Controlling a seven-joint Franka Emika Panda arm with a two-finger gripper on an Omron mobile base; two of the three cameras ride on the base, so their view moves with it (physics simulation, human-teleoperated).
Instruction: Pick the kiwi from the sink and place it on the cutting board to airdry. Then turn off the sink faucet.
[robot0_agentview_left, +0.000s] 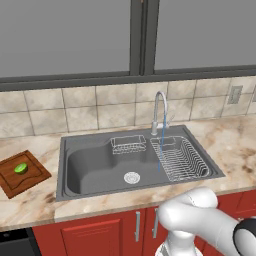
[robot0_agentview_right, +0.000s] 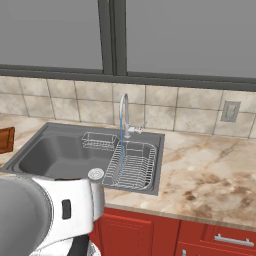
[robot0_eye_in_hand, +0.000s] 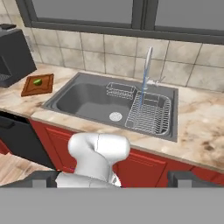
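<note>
One job left, by the look of it: sink (robot0_agentview_left: 90, 167) empty of fruit, faucet (robot0_agentview_left: 159, 111) running blue, kiwi (robot0_agentview_left: 20, 168) sitting on the cutting board (robot0_agentview_left: 31, 175). Gripper (robot0_eye_in_hand: 112, 177) spread wide, holding nothing; next, reach that side lever.

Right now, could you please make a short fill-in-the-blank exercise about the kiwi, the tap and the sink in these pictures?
1. The kiwi lies on the ____.
2. A thin blue stream of ____ falls from the tap.
3. The stream lands in the wire rack on the ____ side of the sink.
4. The round silver ____ sits in the sink floor.

Missing words: cutting board; water; right; drain
</note>
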